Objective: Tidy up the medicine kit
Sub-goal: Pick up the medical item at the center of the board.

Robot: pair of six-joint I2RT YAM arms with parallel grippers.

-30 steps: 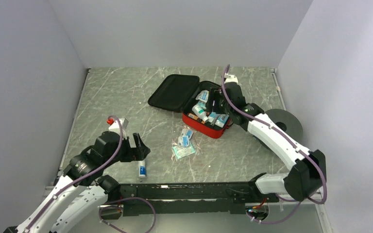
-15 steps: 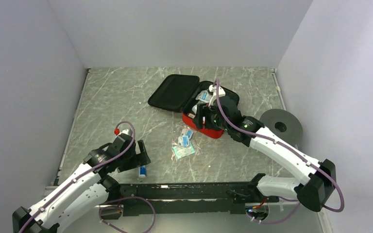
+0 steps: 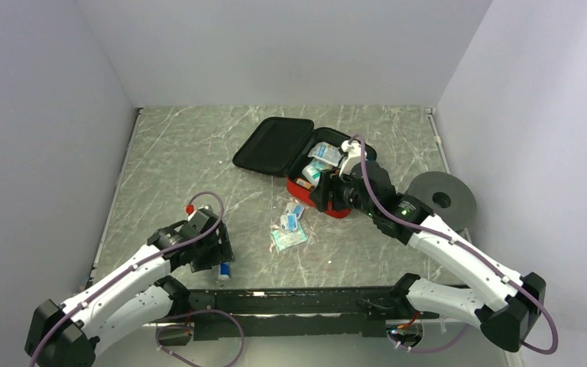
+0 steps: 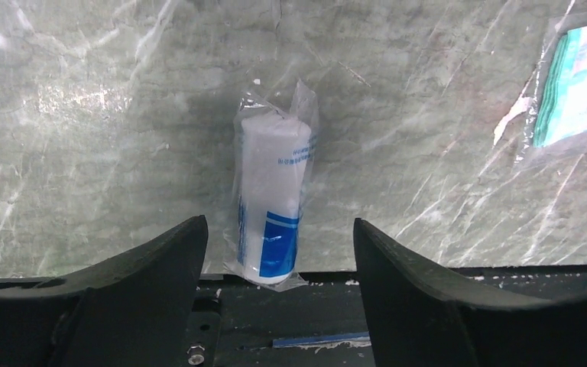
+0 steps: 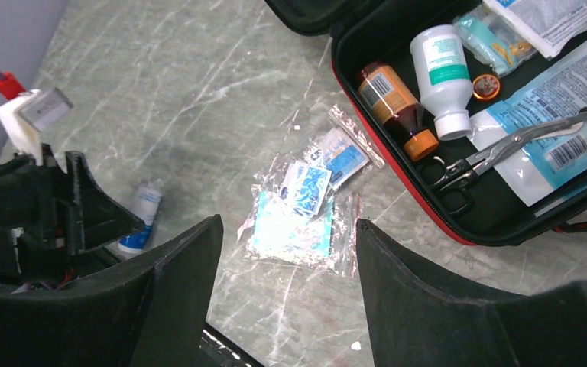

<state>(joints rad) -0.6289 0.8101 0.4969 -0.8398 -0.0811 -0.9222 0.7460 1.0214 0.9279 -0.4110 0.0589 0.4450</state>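
Top external: the medicine kit (image 3: 275, 145) lay open at the back of the table (image 3: 168, 153), ready for filling.
Left wrist: the left pincer (image 4: 279, 223) gaped empty astride a wrapped tube (image 4: 271, 202), seemingly to grab it. Right wrist: the right pincer (image 5: 289, 223) hung wide and empty over loose sachets (image 5: 306, 187) beside the kit.

Marbled table (image 3: 168, 168): open medicine kit (image 3: 274, 145), wrapped roll (image 3: 223, 269), clear packets (image 3: 290, 225), grey disc (image 3: 457, 193).
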